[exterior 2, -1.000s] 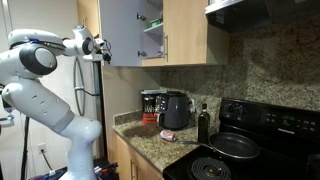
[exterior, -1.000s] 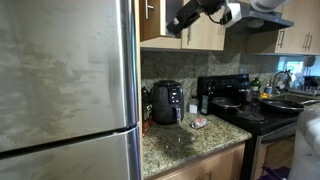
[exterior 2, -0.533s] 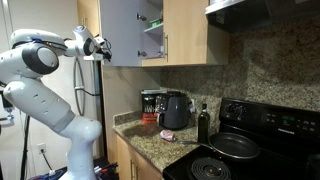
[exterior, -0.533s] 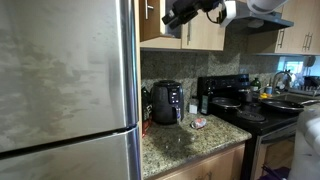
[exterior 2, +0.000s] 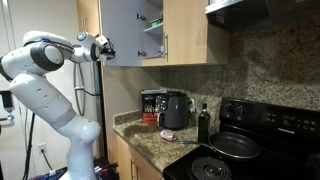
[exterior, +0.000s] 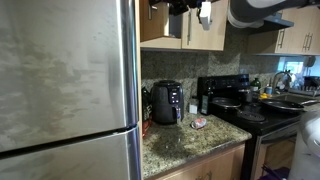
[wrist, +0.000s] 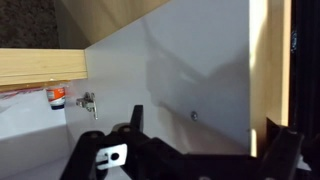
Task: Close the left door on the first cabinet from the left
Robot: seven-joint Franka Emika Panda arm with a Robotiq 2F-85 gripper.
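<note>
Saw tool (exterior 2: 101, 47) at far left, fingers wide apart, holding nothing, close by left door (exterior 2: 121, 30). Found door swung open from first cabinet (exterior 2: 186, 30). Judged door stiff, light, easy to swing. Best pushed flat, near free edge.

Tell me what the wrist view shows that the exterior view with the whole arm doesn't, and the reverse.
Only the wrist view: a metal hinge close up on the pale inner face of the left door. Only the exterior view: the arm, the counter, a black appliance and the stove. Both: the open left door and the pincer, its fingers apart in the wrist view.
</note>
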